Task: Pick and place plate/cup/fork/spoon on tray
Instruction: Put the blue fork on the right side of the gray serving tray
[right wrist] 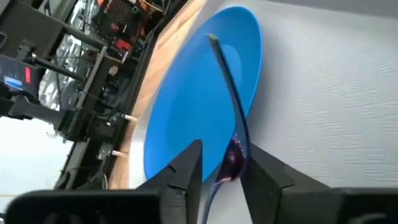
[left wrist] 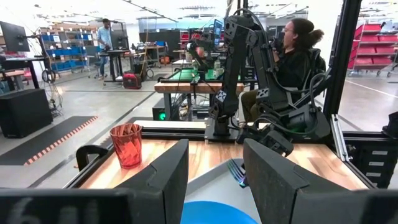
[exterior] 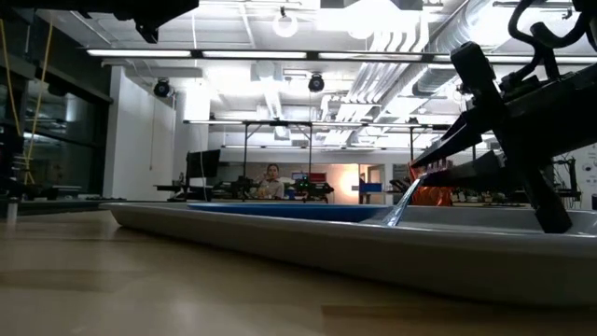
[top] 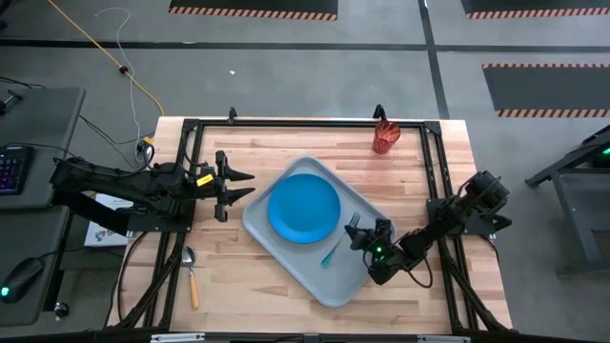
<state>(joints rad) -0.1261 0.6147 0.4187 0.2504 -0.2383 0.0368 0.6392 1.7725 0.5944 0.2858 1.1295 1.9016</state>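
Surface: your pale wooden surface filled the middle of the high view, with grey floor and striped mats above it.
Tray: you had the tray at frame centre, turned at an angle.
Plate: the plate lay flat on the tray's upper left half.
Fork: the fork was on the tray just right of the plate. In the low view it stood tilted, lower tip on the tray and upper end up by your right hand.
Right hand: your right hand was over the tray's right side, lower right of centre. Its fingers stood apart either side of the fork, a gap showing on one side, so slack rather than clenched.
Left hand: your left hand hung left of the tray at mid-frame, fingers spread and grasping nothing.
Cup: the cup stood upright at the surface's upper edge, right of centre, well apart from the tray.
Spoon: the spoon lay off the tray at lower left.
Room: a seated person showed behind the surface in the left wrist view.
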